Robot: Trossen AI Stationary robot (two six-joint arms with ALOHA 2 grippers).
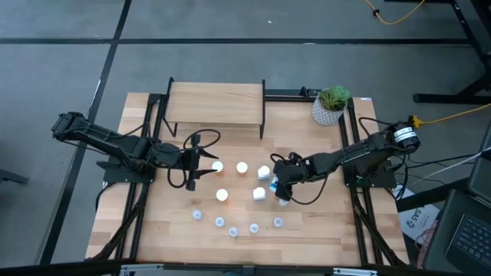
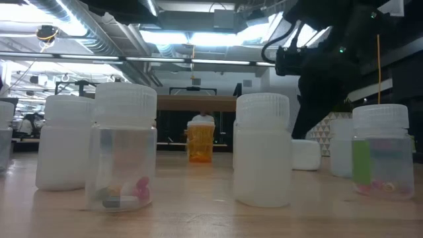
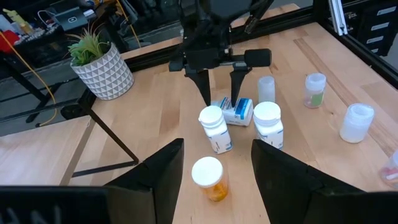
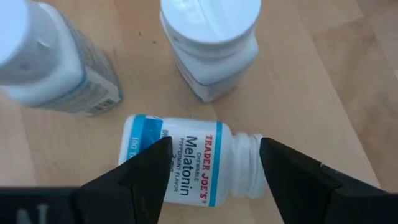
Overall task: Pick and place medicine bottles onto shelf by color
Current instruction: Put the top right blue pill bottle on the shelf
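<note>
My left gripper [image 1: 205, 161] is open and high over the table. Its fingers stand higher than an upright orange bottle with a white cap [image 3: 208, 177] without touching it. My right gripper [image 4: 214, 155] is open and points down over a white bottle [image 4: 186, 165] that lies on its side on the table. The fingers are above it, apart from it; this shows in the left wrist view [image 3: 221, 87] too. Two more orange bottles [image 1: 242, 167] [image 1: 222, 195] and two upright white bottles [image 3: 214, 127] [image 3: 268, 124] stand nearby. The shelf [image 1: 216, 103] stands at the far edge.
Several pale translucent vials [image 1: 234, 230] stand in an arc near the table's front edge and fill the low view [image 2: 125, 149]. A white pot with a green plant [image 1: 330, 107] stands at the far right. Black frame rails [image 1: 357, 176] run along both sides of the table.
</note>
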